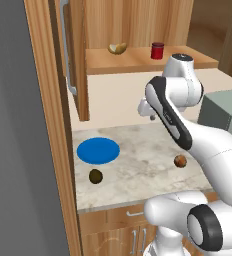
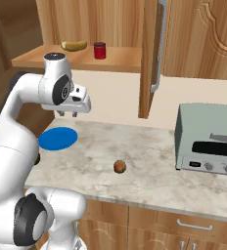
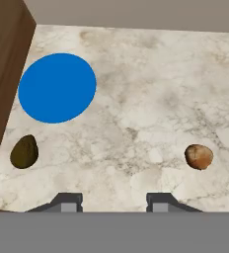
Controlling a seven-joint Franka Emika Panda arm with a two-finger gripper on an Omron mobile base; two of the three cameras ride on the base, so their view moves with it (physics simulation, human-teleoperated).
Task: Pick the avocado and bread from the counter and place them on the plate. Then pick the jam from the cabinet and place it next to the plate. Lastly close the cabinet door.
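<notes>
Counting one avocado [image 3: 24, 152], one bread [image 3: 199, 156], one plate [image 3: 57, 88]; fingers [image 3: 160, 201] spread apart, empty.

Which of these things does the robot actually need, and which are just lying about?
Needed:
- dark olive egg-shaped avocado
- round orange-brown bread
- flat bright blue plate
- small red jam jar
- marbled stone counter
- light-brown wooden cabinet door

Lying about:
- yellowish curved lump on the shelf
- grey toaster oven
</notes>
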